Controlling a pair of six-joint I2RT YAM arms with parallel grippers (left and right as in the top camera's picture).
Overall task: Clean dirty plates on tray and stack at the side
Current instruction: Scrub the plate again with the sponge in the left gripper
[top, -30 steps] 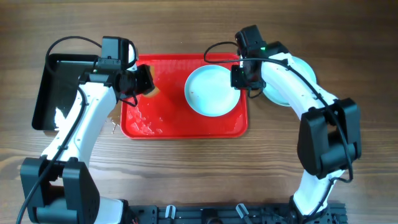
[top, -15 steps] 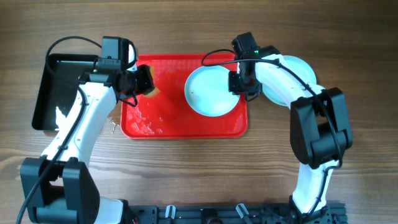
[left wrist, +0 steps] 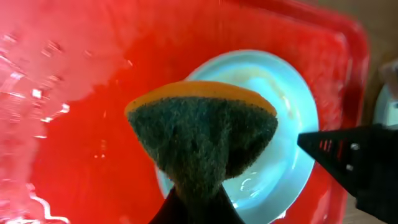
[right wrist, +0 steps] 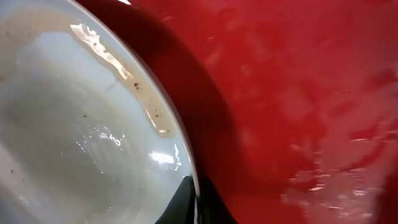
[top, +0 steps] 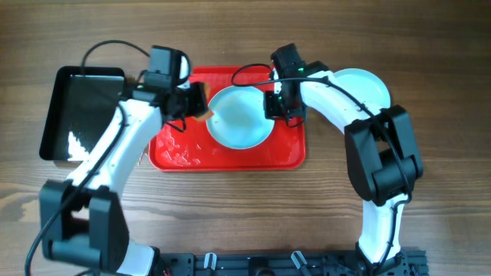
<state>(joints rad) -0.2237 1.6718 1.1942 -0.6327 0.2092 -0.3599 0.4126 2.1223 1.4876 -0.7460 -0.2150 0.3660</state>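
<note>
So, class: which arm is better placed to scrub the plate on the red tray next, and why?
Left. The left pincer holds the sponge at the plate's left edge; the right pincer grips the opposite rim, apparently steadying it.

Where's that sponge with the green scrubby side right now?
In the overhead view, the orange-and-green scouring sponge is pinched in the left arm's fingers over the large red plastic tray, at the left rim of the round pale blue plate.
</note>
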